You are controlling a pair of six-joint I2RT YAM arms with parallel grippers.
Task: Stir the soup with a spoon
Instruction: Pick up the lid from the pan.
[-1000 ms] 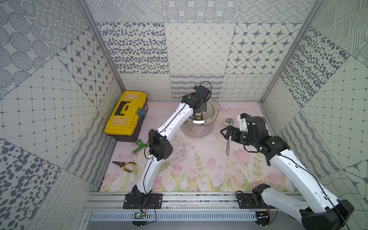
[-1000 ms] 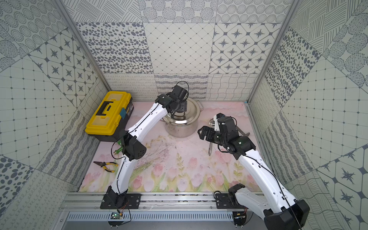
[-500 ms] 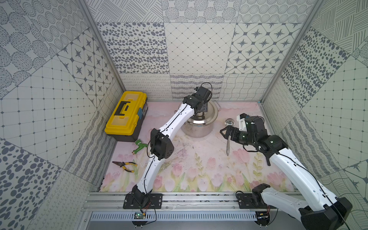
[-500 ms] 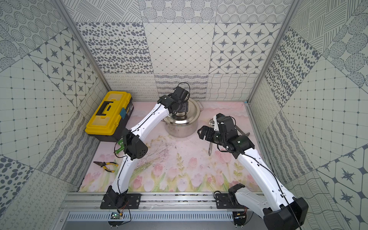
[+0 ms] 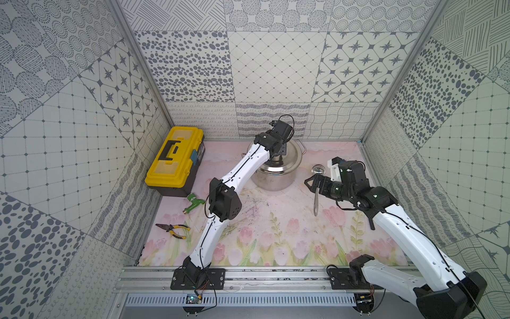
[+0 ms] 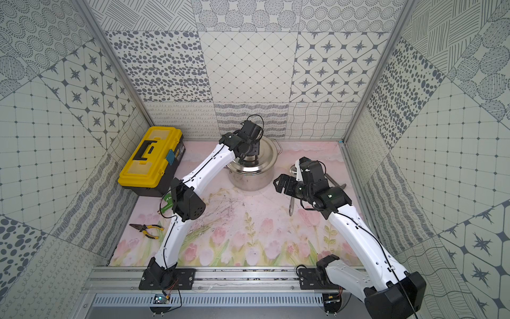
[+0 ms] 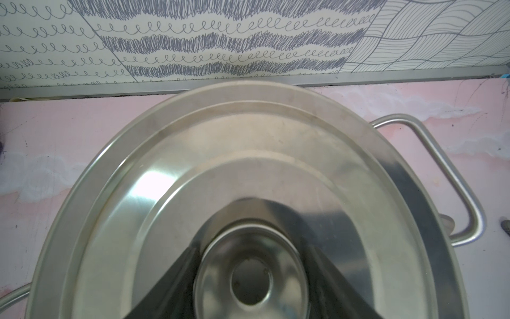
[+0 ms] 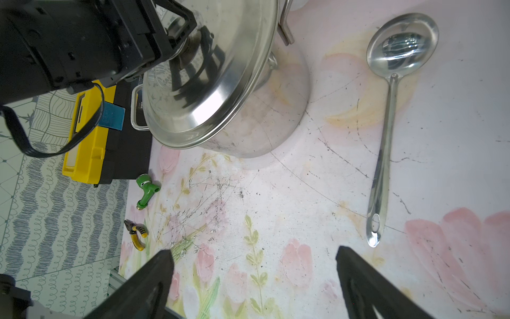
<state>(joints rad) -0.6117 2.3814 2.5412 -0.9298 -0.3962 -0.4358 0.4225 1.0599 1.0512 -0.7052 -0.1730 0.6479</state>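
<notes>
The left gripper (image 7: 251, 256) straddles the knob (image 7: 251, 279) of the lid (image 7: 248, 154) on the pot (image 5: 273, 176), fingers close on either side. I cannot tell whether they have clamped it. Squeeze squarely, then lift straight up.

The spoon (image 8: 385, 143) lies flat right of the worktop's (image 5: 276, 234) middle, just beside the pot, bowl toward the back. The right gripper (image 8: 254, 251) hangs spread wide and empty above its handle, not touching.

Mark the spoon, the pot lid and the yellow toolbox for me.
spoon (image 8: 386, 132): right wrist view, middle of the handle.
pot lid (image 7: 276, 176): left wrist view, bare dome, off the knob.
yellow toolbox (image 5: 174, 168): in a top view, yellow lid.
</notes>
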